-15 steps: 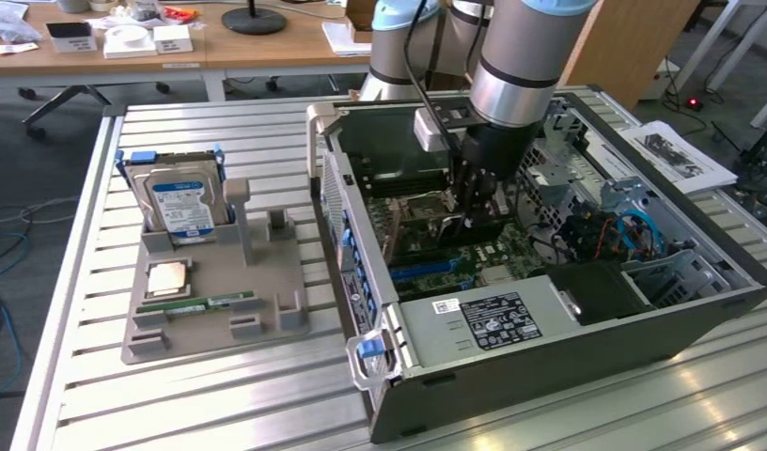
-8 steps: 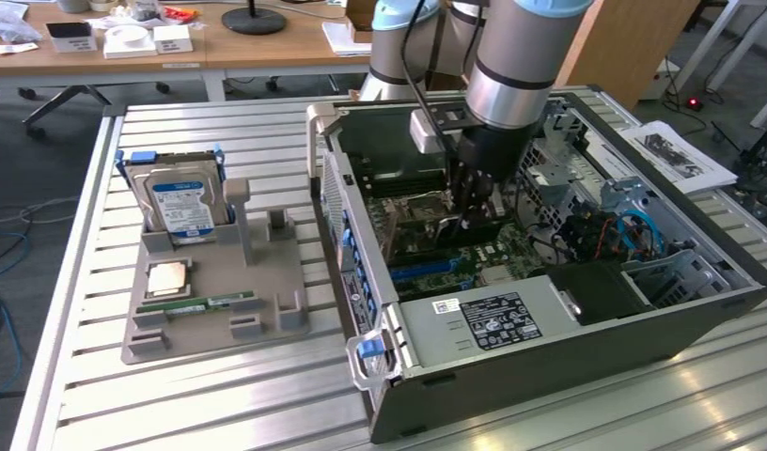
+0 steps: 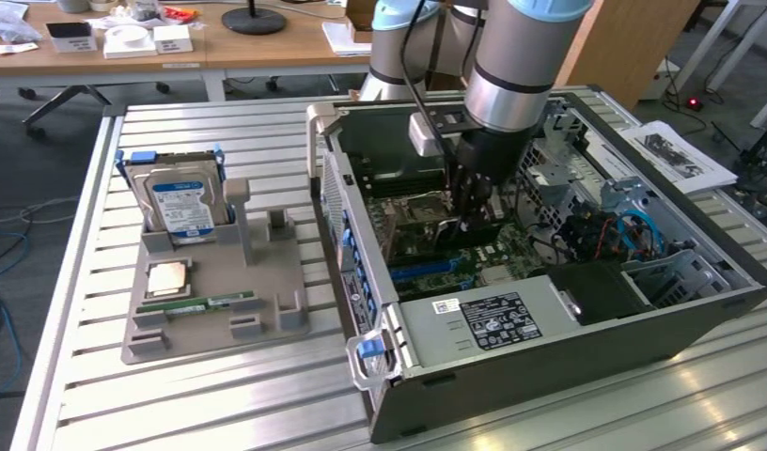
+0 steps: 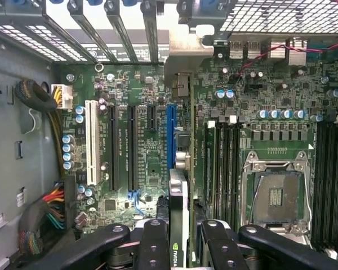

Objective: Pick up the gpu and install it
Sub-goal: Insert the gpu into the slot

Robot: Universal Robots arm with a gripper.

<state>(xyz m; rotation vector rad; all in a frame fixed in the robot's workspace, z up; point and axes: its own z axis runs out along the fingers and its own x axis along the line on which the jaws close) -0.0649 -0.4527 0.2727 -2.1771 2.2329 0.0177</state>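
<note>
Inside case (image 3: 684, 310), gripper (image 3: 469, 214) part-closed, fingers (image 4: 155, 242) pinching gpu (image 4: 179, 197) by upper edge. Card held on edge, bracket toward rear openings, hanging over motherboard (image 4: 146, 169) just beside blue slot (image 4: 170, 132). Orientation likely chosen so connector meets socket. Seating: cannot tell.

The gpu (image 4: 178, 214) was black with a green logo; the fingers (image 4: 154, 247) were black. The motherboard (image 4: 152, 169) was green, with one blue slot (image 4: 170, 135) and one white slot (image 4: 92, 143). The hard drive (image 3: 180, 202) had a blue label.
</note>
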